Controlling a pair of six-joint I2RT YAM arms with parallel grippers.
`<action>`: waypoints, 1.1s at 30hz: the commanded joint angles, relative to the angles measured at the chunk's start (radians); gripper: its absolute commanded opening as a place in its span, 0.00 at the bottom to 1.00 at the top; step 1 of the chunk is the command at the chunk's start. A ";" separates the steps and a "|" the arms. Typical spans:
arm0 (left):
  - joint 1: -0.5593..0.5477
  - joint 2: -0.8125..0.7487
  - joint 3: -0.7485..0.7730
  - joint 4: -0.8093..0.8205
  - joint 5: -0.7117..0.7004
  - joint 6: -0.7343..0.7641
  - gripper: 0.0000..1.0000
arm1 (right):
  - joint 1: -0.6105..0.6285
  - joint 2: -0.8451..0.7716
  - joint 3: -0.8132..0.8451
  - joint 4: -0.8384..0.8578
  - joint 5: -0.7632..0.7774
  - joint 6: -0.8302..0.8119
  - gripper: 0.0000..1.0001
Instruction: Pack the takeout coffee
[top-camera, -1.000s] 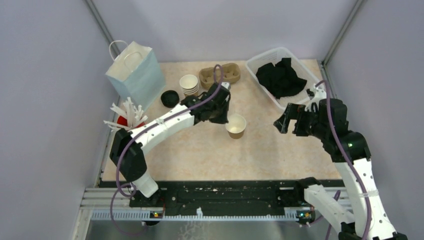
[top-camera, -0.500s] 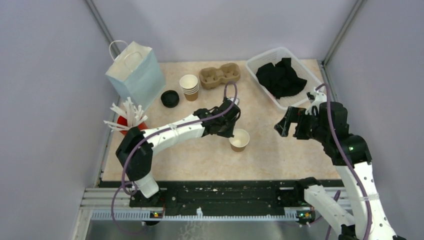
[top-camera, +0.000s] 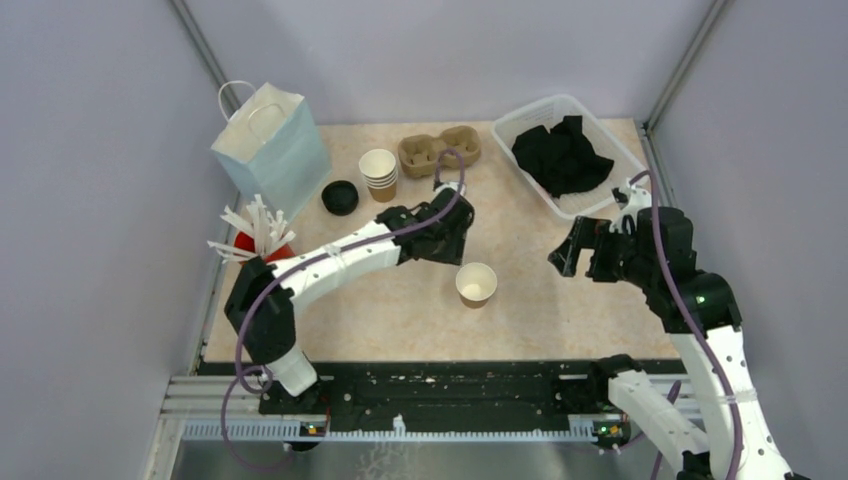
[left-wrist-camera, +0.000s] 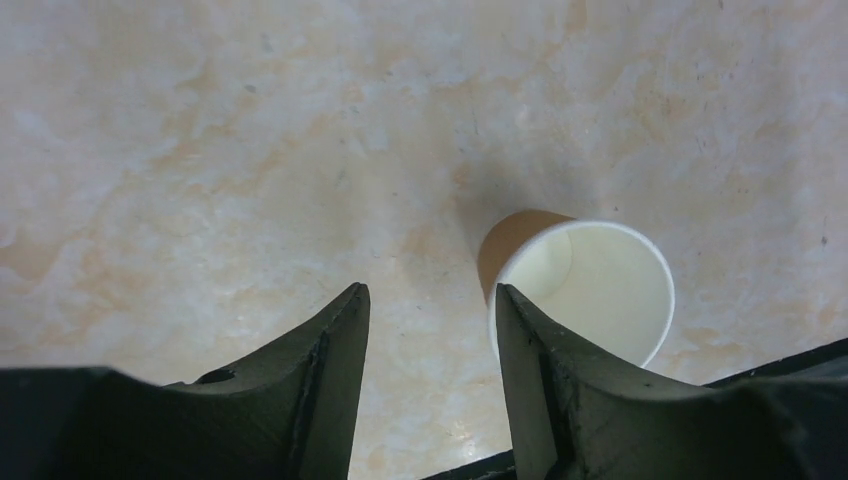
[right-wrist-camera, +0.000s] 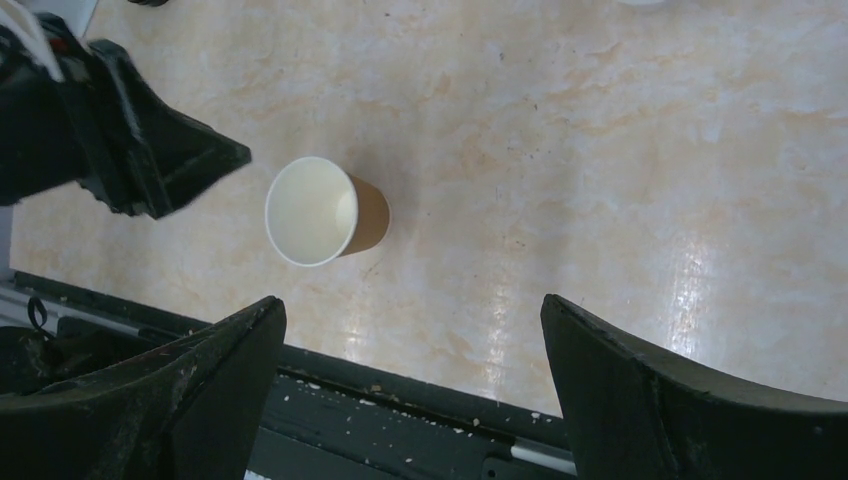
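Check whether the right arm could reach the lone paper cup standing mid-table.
Probably yes. The right claw hangs open with only bare table between it and the paper cup; the left claw is off the cup, on its far side.

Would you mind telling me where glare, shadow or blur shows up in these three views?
Right wrist: pale glare streaks on the table near the bottom edge, with the open paper cup sharp. Left wrist: a soft dark shadow on the table beside the cup, and the near fingers slightly soft. Top external: even light, everything in focus, no glare.
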 joint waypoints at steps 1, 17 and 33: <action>0.160 -0.153 0.042 -0.066 -0.073 0.035 0.57 | -0.006 0.008 -0.023 0.024 -0.004 -0.008 0.99; 0.792 0.167 0.289 -0.052 0.139 0.230 0.43 | -0.005 0.168 -0.035 0.094 -0.027 -0.003 0.99; 0.829 0.507 0.634 -0.165 0.246 0.234 0.35 | -0.006 0.209 -0.031 0.103 -0.018 -0.011 0.99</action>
